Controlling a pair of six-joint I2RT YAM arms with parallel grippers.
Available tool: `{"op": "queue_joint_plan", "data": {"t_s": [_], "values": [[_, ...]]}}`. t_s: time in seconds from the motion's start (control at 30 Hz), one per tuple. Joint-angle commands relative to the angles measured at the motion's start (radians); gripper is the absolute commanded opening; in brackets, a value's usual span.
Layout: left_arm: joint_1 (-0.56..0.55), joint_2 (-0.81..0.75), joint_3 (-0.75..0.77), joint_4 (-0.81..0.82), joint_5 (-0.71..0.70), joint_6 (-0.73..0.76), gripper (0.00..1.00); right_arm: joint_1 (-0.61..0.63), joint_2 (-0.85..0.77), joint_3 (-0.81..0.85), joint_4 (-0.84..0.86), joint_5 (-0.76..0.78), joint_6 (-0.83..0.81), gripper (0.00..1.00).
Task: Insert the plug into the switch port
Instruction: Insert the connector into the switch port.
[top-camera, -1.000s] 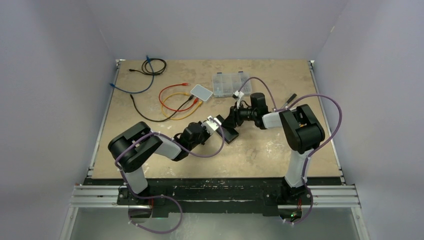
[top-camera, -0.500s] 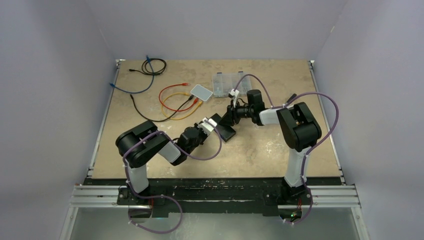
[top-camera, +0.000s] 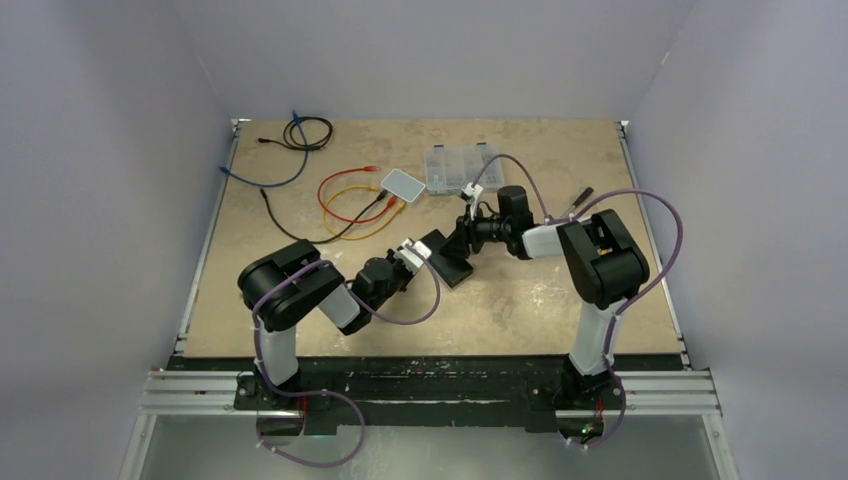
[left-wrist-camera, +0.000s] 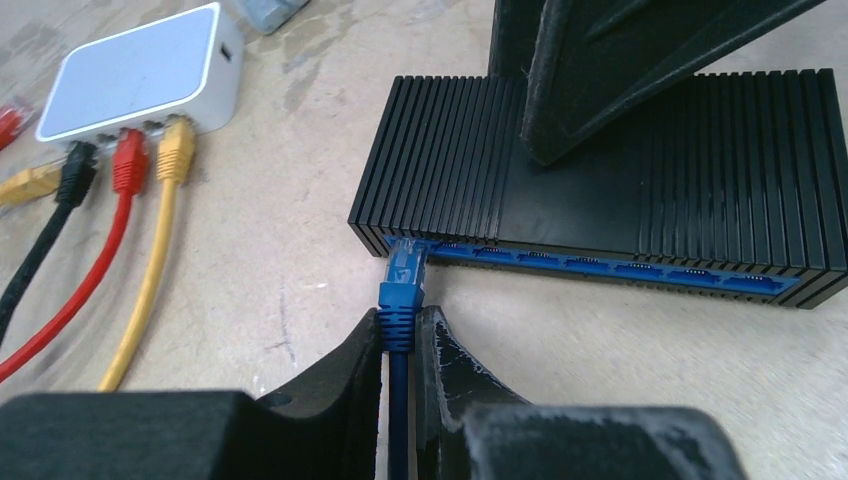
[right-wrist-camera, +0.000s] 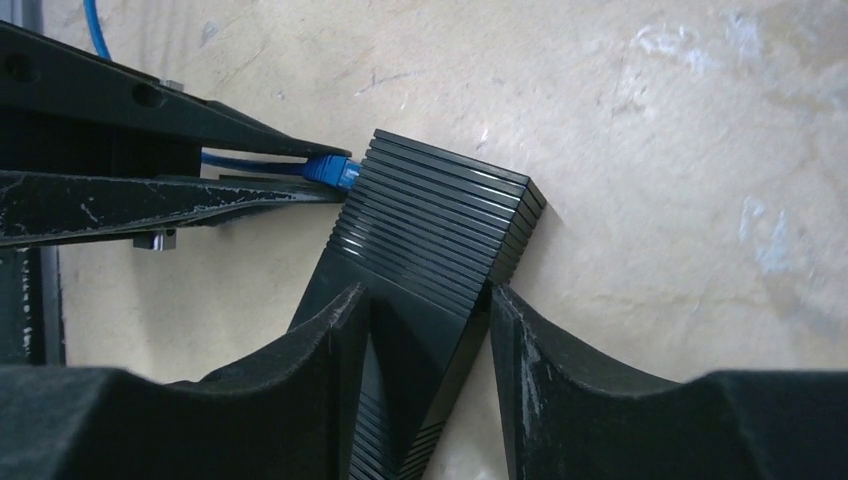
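Observation:
The black switch (top-camera: 452, 262) lies mid-table, its blue port row facing my left gripper. It shows in the left wrist view (left-wrist-camera: 600, 190) and in the right wrist view (right-wrist-camera: 430, 230). My left gripper (left-wrist-camera: 400, 325) is shut on the blue cable just behind the blue plug (left-wrist-camera: 403, 275). The plug's tip sits in the leftmost port; it also shows in the right wrist view (right-wrist-camera: 330, 170). My right gripper (right-wrist-camera: 420, 295) stands over the switch's back edge with its jaws apart. One finger rests on the top, the other beside the rear edge.
A white router (top-camera: 403, 183) with red, yellow and black cables plugged in lies behind the switch, close on the left in the left wrist view (left-wrist-camera: 140, 70). A clear parts box (top-camera: 460, 165) stands at the back. Blue and black cables (top-camera: 290, 140) lie back left.
My left arm's elbow has swung right while its gripper stayed at the switch's ports. My right wrist shifted slightly and came back. The switch has hardly moved.

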Motion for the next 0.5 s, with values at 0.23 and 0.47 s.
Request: {"op": "queue_joint_plan", "data": {"t_s": [0.23, 0.47], "values": [[-0.071, -0.011, 0.020, -0.119, 0.313, -0.040, 0.00, 0.008, -0.083, -0.152, 0.120, -0.061, 0.268, 0.56], [-0.080, -0.003, 0.044, -0.164, 0.300, -0.039, 0.00, -0.011, -0.106, -0.172, 0.120, 0.058, 0.280, 0.56]]}}
